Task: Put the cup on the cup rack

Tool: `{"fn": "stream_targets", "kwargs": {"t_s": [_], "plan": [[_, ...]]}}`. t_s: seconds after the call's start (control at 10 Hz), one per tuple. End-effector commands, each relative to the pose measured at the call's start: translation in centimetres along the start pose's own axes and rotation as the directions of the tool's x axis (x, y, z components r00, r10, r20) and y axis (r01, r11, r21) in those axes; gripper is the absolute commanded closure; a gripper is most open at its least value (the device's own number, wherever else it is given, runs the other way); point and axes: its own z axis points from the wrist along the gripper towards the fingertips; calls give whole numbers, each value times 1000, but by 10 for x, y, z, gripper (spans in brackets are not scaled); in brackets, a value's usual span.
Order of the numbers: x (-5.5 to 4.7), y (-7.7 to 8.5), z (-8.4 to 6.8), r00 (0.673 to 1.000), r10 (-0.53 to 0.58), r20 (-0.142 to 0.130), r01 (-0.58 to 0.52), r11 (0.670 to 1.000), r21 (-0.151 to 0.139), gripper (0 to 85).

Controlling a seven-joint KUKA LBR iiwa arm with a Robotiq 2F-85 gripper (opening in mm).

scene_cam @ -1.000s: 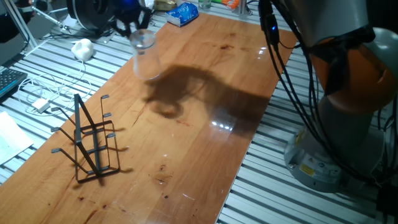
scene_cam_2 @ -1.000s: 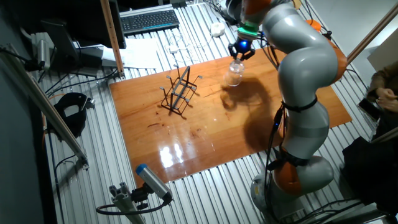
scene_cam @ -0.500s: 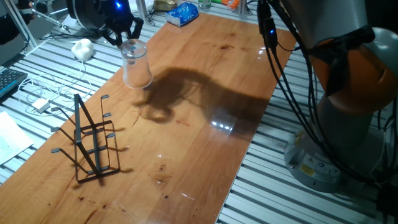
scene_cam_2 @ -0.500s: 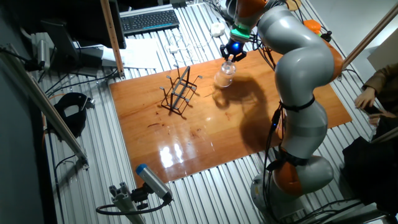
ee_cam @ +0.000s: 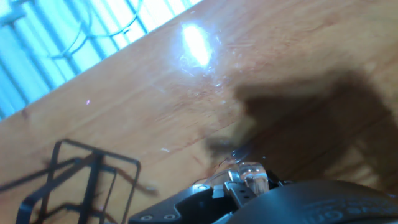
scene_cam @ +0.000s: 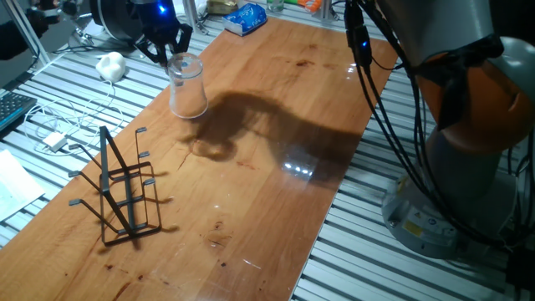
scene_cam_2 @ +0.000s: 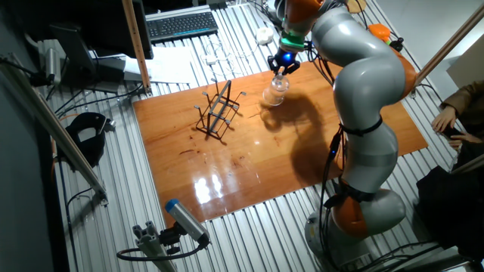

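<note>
Clear plastic tumbler, the cup (scene_cam: 187,87), hangs tilted just below the gripper (scene_cam: 165,50), which pinches its base, lifted off the wooden table (scene_cam: 276,125). Carrying is the step in hand. The cup rack (scene_cam: 121,188) stands well apart; next, travel there and seat the cup over a peg.

A blue packet (scene_cam: 245,18) lies at the far edge of the wooden tabletop (scene_cam: 276,125). Off its left edge, a white crumpled lump (scene_cam: 110,64), white cables (scene_cam: 52,125) and a black keyboard (scene_cam_2: 181,25) rest on slatted metal.
</note>
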Motion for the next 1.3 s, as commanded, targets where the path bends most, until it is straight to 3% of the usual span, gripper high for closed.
{"fn": "stream_targets", "kwargs": {"t_s": [0.0, 0.2, 0.3, 0.5, 0.7, 1.0, 1.2], "plan": [[0, 0, 0, 999, -49, -13, 49, 999, -14, 850], [0, 0, 0, 995, -96, -3, 96, 994, -45, 850], [0, 0, 0, 996, -89, -17, 88, 994, -60, 850], [1, 6, -1, 998, -57, -35, 55, 997, -53, 850], [3, 33, -8, 998, -10, -60, 6, 998, -64, 850], [13, 65, -12, 996, 47, -74, -52, 996, -70, 850], [20, 79, -19, 994, 71, -80, -76, 996, -54, 850]]}}
